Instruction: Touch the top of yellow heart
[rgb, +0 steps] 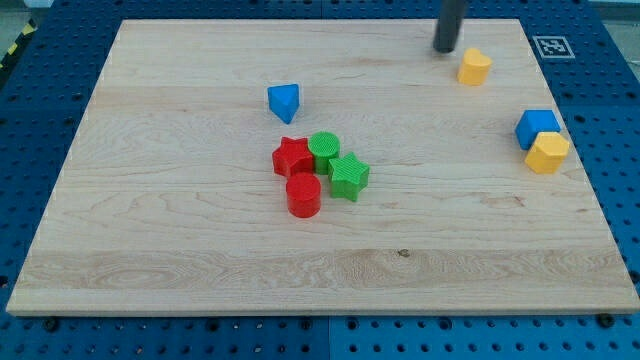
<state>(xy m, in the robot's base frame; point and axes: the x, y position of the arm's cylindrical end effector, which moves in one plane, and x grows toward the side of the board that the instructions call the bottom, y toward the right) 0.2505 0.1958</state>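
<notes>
The yellow heart (474, 67) lies near the view's top right on the wooden board (180, 230). My tip (445, 49) comes down from the view's top and stands just left of and slightly above the heart, a small gap apart from it.
A blue cube (537, 127) touches a yellow hexagonal block (547, 152) at the right edge. A blue triangular block (284, 101) sits left of centre. A cluster at centre holds a red star (291, 157), a green cylinder (324, 149), a green star (348, 176) and a red cylinder (303, 195).
</notes>
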